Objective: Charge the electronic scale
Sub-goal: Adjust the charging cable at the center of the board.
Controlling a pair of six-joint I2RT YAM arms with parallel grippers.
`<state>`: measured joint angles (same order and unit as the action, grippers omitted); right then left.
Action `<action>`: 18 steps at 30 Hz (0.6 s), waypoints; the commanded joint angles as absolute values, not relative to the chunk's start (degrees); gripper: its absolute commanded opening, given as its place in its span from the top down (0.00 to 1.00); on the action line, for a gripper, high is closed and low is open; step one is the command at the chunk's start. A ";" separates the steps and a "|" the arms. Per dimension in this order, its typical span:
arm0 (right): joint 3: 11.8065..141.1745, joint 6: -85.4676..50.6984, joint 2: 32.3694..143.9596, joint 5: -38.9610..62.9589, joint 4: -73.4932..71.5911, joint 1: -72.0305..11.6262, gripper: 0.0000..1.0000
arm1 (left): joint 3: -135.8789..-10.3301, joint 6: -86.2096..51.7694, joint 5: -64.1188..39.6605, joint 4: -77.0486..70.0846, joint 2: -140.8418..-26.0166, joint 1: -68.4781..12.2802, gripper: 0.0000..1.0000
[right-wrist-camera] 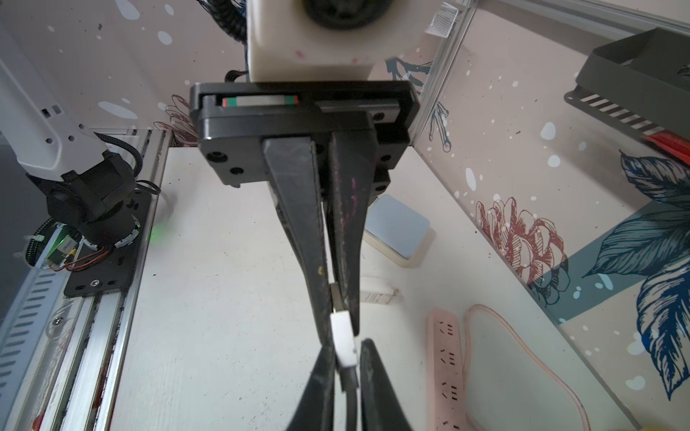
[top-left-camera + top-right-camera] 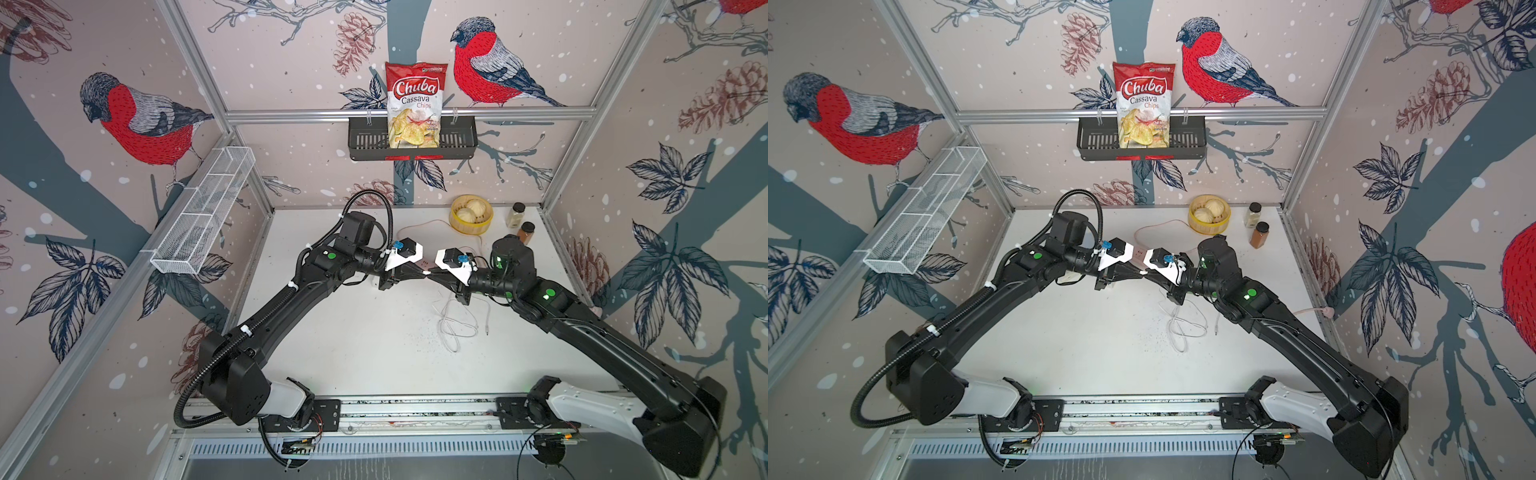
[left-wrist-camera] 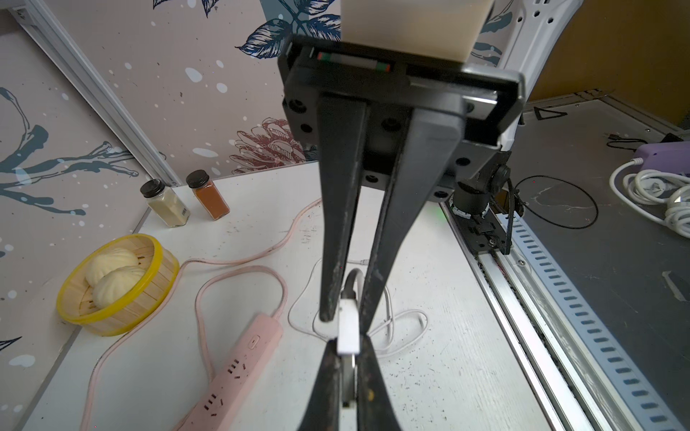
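The electronic scale (image 1: 397,227), cream-bodied with a pale blue plate, lay flat on the white table (image 1: 224,298) near the patterned wall (image 1: 522,168), visible only from the right wrist. At the centre of both top views, the left gripper (image 2: 417,275) and right gripper (image 2: 436,274) met tip to tip, the left clamped on one white USB plug (image 3: 348,328), the right still closing on it.
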<state>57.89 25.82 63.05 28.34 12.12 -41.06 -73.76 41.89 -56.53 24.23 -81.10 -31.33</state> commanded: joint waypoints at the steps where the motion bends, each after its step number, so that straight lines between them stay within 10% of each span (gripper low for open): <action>1: 59.12 26.94 64.42 27.35 12.70 -41.18 0.98 | -74.00 42.27 -60.82 25.50 -80.69 -31.46 1.00; 5: 59.94 26.23 65.27 27.48 13.98 -40.92 1.00 | -72.82 42.83 -60.13 23.69 -79.84 -31.33 1.00; 9: 58.91 22.48 64.16 27.64 12.16 -38.43 1.00 | -68.46 39.55 -53.36 16.97 -76.74 -30.98 0.58; 18: 49.41 11.91 61.75 15.40 4.11 -37.02 1.00 | -52.27 7.71 -22.20 4.04 -73.41 -30.57 0.51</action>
